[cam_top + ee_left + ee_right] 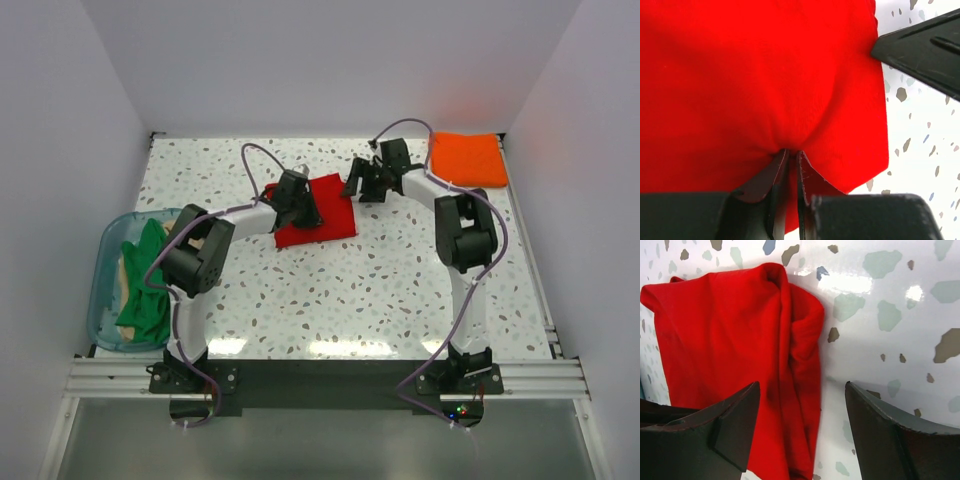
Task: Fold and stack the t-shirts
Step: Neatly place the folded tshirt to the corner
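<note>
A bright red t-shirt (320,210), folded into a square, lies on the speckled table at centre back. My left gripper (297,200) sits over its middle, shut on a pinch of the red cloth (790,150). My right gripper (354,186) hovers at the shirt's right edge, open, one finger over the red cloth (735,365) and the other over bare table; it also shows in the left wrist view (925,50). A folded orange t-shirt (467,158) lies at the back right corner. Green (145,290) and tan (122,275) shirts lie in the tub.
A clear bluish plastic tub (105,300) stands at the table's left edge. White walls close in the table at the back and both sides. The arm bases sit on a rail at the near edge (320,375).
</note>
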{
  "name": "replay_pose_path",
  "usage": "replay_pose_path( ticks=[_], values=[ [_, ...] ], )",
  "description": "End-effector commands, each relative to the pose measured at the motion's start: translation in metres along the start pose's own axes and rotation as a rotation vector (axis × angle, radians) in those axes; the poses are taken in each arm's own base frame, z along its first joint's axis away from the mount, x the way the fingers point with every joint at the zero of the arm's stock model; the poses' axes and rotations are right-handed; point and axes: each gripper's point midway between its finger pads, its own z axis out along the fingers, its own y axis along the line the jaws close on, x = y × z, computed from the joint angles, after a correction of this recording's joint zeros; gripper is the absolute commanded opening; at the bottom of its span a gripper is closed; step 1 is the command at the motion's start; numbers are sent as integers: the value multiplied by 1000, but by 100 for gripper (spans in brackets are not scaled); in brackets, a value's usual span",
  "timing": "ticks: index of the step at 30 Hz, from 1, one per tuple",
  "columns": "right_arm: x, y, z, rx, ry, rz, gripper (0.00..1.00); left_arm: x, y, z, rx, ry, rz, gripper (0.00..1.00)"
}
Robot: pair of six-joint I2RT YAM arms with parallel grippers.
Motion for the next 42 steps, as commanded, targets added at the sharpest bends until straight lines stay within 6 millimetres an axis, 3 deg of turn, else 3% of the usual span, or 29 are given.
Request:
replay_pose_path(
  ticks=[1, 8, 14, 20, 21, 23, 24, 25, 29, 33, 36, 38, 42],
  values=[
    [8, 1, 8, 31, 13, -61, 73, 21, 15, 8, -72, 41, 16, 16],
    [22, 10, 19, 56, 47, -115, 73, 14, 9, 4, -65, 33, 26, 16],
    [34, 11, 26, 120, 71, -146, 66, 8, 2, 0, -46, 29, 30, 16],
    [39, 7, 30, 180, 70, -172, 46, -11, -14, -15, -26, -6, 44, 16],
    [40, 7, 30, 186, 72, -183, 37, -15, -16, -19, -25, -15, 49, 15],
    [39, 3, 29, 214, 65, -193, 19, -26, -20, -34, -38, -37, 67, 15],
    [39, 1, 28, 226, 67, -201, 3, -28, -21, -41, -44, -41, 75, 15],
    [37, -1, 26, 242, 65, -208, 0, -36, -26, -55, -34, -67, 89, 15],
    [20, -8, 12, 319, 15, -262, 0, -42, -29, -98, -25, -118, 112, 16],
    [5, -23, -3, 446, 20, -327, 0, -33, -25, -138, -6, -147, 123, 16],
    [-12, -23, -15, 466, -4, -343, 0, -22, -23, -175, 23, -168, 146, 16],
    [-20, -21, -20, 470, -27, -365, 0, -10, -11, -184, 1, -155, 177, 17],
    [-56, -44, -44, 591, -117, -415, 0, 3, 0, -212, 0, -163, 235, 19]
  ],
)
